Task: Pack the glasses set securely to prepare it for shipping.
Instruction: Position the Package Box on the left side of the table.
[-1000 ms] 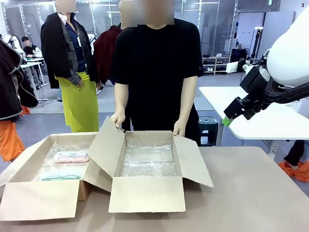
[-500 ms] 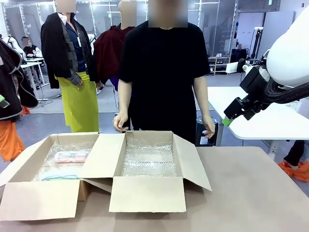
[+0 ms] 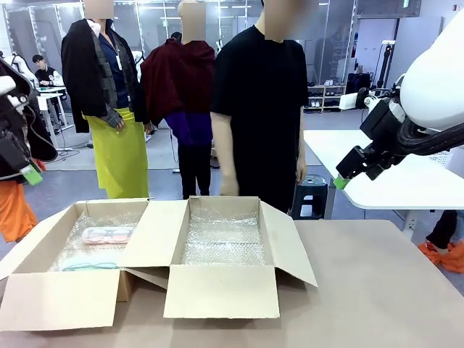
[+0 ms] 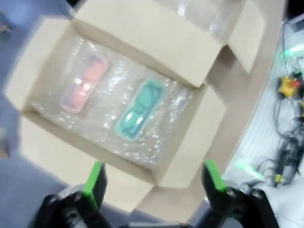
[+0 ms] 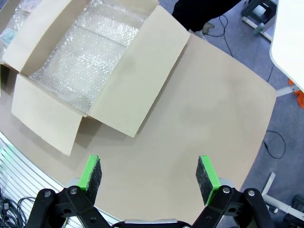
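Both hands, left (image 4: 153,183) and right (image 5: 150,175), wide apart (nothing held).

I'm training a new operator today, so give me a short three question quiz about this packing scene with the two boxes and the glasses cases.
1. True or false: the pink case and the teal case lie in the same box.
2. What lines the bottom of the middle box? A) foam peanuts B) bubble wrap C) newspaper
3. Fill in: the left pincer hangs above the cases with its jaws ____.

Key
1. True; they lie side by side, apart, on the wrap.
2. B
3. open, holding nothing, like the right pincer above the table.
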Action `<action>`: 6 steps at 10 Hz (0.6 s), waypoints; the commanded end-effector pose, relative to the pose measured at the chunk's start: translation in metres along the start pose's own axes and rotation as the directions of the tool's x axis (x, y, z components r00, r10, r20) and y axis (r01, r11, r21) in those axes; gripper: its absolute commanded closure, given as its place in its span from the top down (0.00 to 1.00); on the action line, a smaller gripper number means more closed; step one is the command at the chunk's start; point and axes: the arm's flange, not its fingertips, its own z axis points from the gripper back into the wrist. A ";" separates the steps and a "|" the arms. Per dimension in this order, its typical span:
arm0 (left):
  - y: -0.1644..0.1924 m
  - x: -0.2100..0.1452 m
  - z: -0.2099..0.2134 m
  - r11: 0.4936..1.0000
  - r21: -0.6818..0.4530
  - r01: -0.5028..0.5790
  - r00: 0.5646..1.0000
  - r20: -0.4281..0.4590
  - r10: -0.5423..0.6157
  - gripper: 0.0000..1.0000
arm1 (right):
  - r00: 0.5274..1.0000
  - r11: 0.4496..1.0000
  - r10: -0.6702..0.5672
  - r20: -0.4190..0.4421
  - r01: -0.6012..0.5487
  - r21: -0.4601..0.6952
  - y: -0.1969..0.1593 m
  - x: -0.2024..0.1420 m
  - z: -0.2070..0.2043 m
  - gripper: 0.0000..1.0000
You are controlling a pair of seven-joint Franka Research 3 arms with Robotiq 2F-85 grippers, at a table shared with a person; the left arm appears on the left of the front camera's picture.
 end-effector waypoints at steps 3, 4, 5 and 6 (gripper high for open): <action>-0.034 -0.021 -0.007 0.997 -0.065 -0.039 0.986 0.157 0.049 1.00 | 1.000 1.000 -0.002 -0.004 0.002 -0.014 0.003 0.001 0.001 1.00; -0.025 -0.018 -0.015 0.999 -0.034 -0.030 0.999 0.044 0.031 1.00 | 1.000 1.000 -0.002 -0.004 0.002 -0.014 0.003 0.001 0.001 1.00; -0.025 -0.018 -0.015 0.999 -0.034 -0.030 0.999 0.044 0.031 1.00 | 1.000 1.000 -0.002 -0.004 0.002 -0.014 0.003 0.001 0.001 1.00; -0.025 -0.018 -0.015 0.999 -0.034 -0.030 0.999 0.044 0.031 1.00 | 1.000 1.000 -0.002 -0.004 0.002 -0.014 0.003 0.001 0.001 1.00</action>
